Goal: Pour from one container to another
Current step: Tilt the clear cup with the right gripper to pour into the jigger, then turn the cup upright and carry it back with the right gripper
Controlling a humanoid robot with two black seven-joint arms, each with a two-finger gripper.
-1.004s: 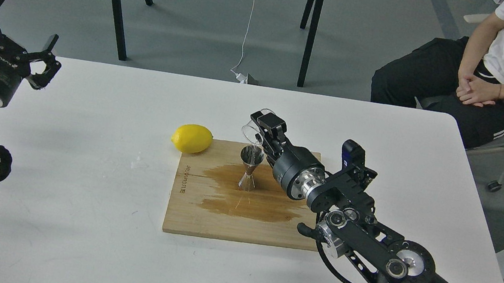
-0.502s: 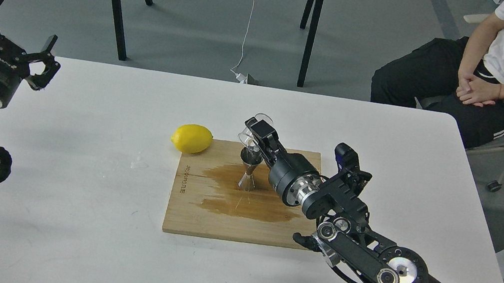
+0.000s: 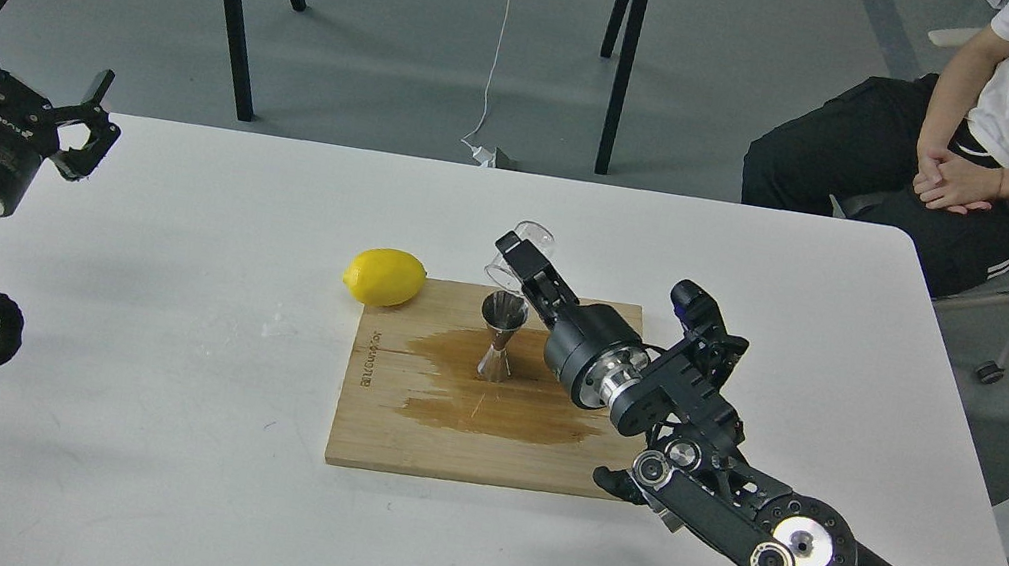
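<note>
The steel hourglass jigger (image 3: 500,335) stands upright on the wooden board (image 3: 400,429), in the middle of a brown wet stain (image 3: 486,402). My right gripper (image 3: 521,257) is shut on the small clear cup (image 3: 519,250), holding it tilted just above and behind the jigger's mouth. The cup looks empty. My left gripper (image 3: 23,60) hangs open over the table's far left edge, holding nothing.
A yellow lemon (image 3: 384,276) lies on the white table (image 3: 137,427) touching the board's far left corner. A seated person (image 3: 995,128) is beyond the table's far right corner. Black table legs (image 3: 234,7) stand on the floor behind.
The right gripper with the clear cup dipped toward the jigger, then rose slightly and tilted the cup back a little. The left arm stayed still.
</note>
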